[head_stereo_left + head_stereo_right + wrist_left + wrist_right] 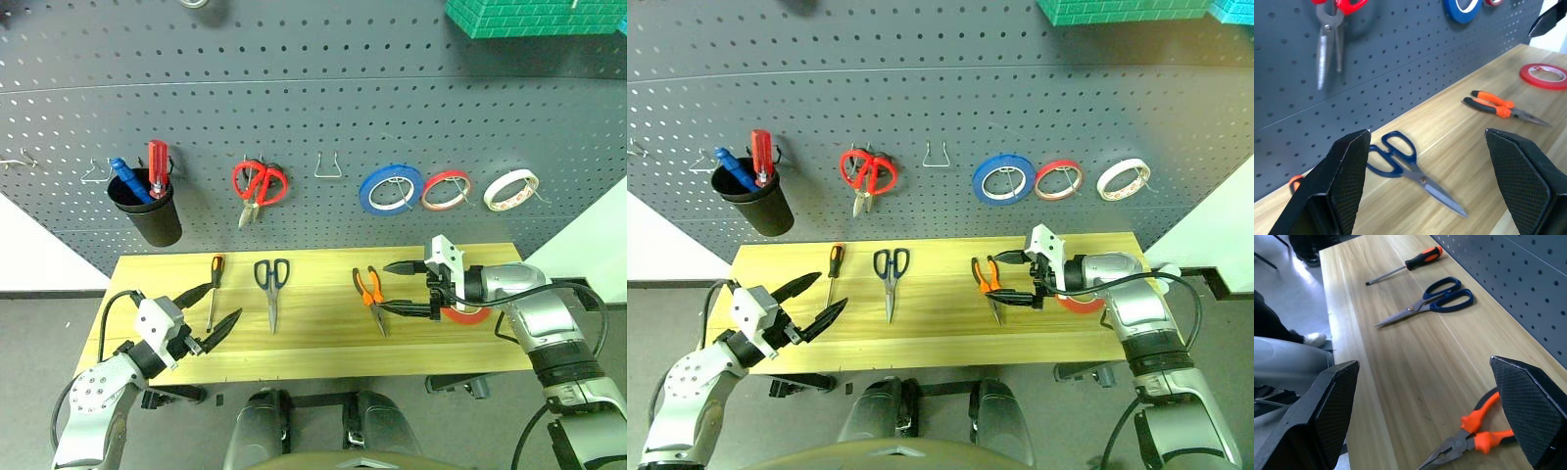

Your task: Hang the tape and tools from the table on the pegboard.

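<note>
On the light wood table point(323, 343) lie a slim orange-and-black screwdriver point(214, 284), dark-handled scissors point(271, 284), orange-and-black pliers point(370, 294) and the red tape point(465, 314), partly hidden behind my right wrist. My right gripper point(382, 286) is open, points left and hovers well above the table, to the right of the pliers. Open as well, my left gripper point(225, 299) hangs over the table's front left corner, beside the screwdriver and empty. The left wrist view shows the scissors point(1400, 161), pliers point(1498, 105) and tape point(1545, 76). The dark grey pegboard point(294, 98) rises behind the table.
On the pegboard hang a black cup point(152, 211) holding red and blue handles, red scissors point(259, 184), a blue roll point(390, 189), a red roll point(446, 190) and a white roll point(510, 189). An empty wire hook point(328, 166) sits between scissors and rolls. A green box point(529, 15) is mounted high right.
</note>
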Robot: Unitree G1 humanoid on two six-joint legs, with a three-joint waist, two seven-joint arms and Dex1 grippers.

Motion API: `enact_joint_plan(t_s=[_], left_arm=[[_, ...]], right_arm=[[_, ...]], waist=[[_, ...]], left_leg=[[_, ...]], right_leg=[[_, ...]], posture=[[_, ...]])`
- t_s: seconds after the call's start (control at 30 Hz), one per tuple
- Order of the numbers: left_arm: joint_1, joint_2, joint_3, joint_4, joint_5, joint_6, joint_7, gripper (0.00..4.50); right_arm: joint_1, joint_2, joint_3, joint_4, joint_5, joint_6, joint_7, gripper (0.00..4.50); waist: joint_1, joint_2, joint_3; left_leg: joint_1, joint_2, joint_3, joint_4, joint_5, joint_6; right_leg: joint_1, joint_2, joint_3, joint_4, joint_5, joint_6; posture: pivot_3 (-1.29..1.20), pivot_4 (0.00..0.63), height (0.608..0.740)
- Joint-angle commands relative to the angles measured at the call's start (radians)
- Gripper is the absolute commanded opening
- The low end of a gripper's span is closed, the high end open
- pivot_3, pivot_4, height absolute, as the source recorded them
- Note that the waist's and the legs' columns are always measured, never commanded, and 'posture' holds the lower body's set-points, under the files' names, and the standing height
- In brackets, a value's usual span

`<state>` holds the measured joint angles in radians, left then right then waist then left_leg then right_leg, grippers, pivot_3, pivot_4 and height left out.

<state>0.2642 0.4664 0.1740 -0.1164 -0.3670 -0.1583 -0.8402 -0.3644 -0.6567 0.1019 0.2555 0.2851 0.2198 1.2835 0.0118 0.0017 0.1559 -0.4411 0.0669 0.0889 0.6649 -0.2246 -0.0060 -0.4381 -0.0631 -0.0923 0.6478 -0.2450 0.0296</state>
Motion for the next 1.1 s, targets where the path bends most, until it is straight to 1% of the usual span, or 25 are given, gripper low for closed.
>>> enact_joint_plan(t_s=[0.03, 0.2, 0.37, 0.53, 0.67, 0.83, 0.9, 1.0, 1.1], left_arm=[[-0.009, -0.005, -0.009, 0.003, -0.018, -0.021, -0.022, 3.91], [-0.027, -0.015, -0.014, 0.016, -0.025, -0.026, -0.04, 3.91], [-0.069, 0.007, 0.0, 0.073, -0.044, -0.032, -0.088, 3.91], [-0.078, 0.015, -0.02, 0.074, -0.059, -0.034, -0.144, 3.91], [-0.093, 0.01, -0.049, 0.072, -0.056, -0.027, -0.18, 3.91], [-0.136, -0.001, -0.155, 0.036, -0.011, -0.01, -0.2, 3.91], [-0.188, 0.002, -0.194, 0.07, 0.008, -0.018, -0.223, 3.91], [-0.264, 0.012, -0.231, 0.12, 0.016, -0.016, -0.269, 3.91], [-0.318, 0.04, -0.219, 0.194, -0.017, -0.019, -0.349, 3.91]], right_arm=[[-0.028, 0.002, -0.018, 0.009, -0.001, -0.028, -0.005, 4.5], [-0.005, 0.001, -0.027, 0.001, 0.01, -0.026, -0.011, 4.5], [-0.005, 0.008, -0.021, 0.001, 0.007, -0.022, -0.02, 4.5], [0.009, -0.006, -0.037, -0.001, 0.013, -0.021, -0.022, 4.5], [0.014, -0.022, -0.049, 0.001, 0.012, -0.019, -0.021, 4.5], [0.027, -0.067, -0.068, 0.024, 0.011, 0.004, -0.009, 4.5], [0.032, -0.088, -0.068, 0.068, -0.011, -0.007, -0.015, 4.5], [0.026, -0.115, -0.07, 0.123, -0.037, -0.018, -0.033, 4.5], [0.03, -0.132, -0.085, 0.11, -0.03, 0.024, -0.045, 4.5]], waist=[[0.0, 0.0, 0.0], [-0.001, 0.0, -0.001], [-0.001, 0.0, -0.003], [-0.007, 0.0, -0.005], [-0.011, 0.0, -0.006], [-0.01, 0.0, -0.006], [-0.013, -0.001, -0.005], [-0.023, -0.001, -0.005], [-0.038, -0.001, -0.004]], left_leg=[[0.0, 0.0, 0.001, 0.0, 0.001, 0.001], [-0.001, -0.001, 0.003, 0.0, 0.001, 0.002], [0.0, -0.001, 0.003, 0.0, 0.001, 0.001], [0.0, -0.001, 0.004, 0.001, 0.001, 0.001], [0.0, -0.001, 0.007, 0.001, 0.001, 0.001], [0.0, -0.001, 0.011, 0.001, 0.001, 0.001], [0.0, -0.001, 0.012, 0.001, 0.001, 0.001], [0.0, -0.001, 0.012, 0.002, 0.001, 0.001], [0.0, -0.001, 0.012, 0.001, 0.001, 0.002]], right_leg=[[0.0, 0.0, 0.0, 0.0, 0.001, -0.001], [-0.001, 0.0, 0.001, 0.0, 0.001, -0.001], [-0.001, 0.0, 0.001, 0.0, 0.001, 0.001], [-0.001, 0.001, 0.001, 0.0, 0.002, 0.001], [-0.001, 0.001, 0.002, 0.0, 0.002, 0.0], [-0.001, 0.0, 0.003, 0.0, 0.003, 0.002], [-0.001, 0.0, 0.004, 0.0, 0.003, 0.002], [-0.001, 0.0, 0.004, 0.0, 0.003, 0.002], [-0.002, 0.0, 0.005, 0.001, 0.003, 0.002]], posture=[[-0.02, 0.117, 0.74], [-0.02, 0.099, 0.74], [-0.03, 0.075, 0.74], [-0.04, 0.066, 0.74], [-0.06, 0.078, 0.74], [-0.08, 0.093, 0.74], [-0.1, 0.117, 0.74], [-0.12, 0.136, 0.74], [-0.14, 0.147, 0.74]])
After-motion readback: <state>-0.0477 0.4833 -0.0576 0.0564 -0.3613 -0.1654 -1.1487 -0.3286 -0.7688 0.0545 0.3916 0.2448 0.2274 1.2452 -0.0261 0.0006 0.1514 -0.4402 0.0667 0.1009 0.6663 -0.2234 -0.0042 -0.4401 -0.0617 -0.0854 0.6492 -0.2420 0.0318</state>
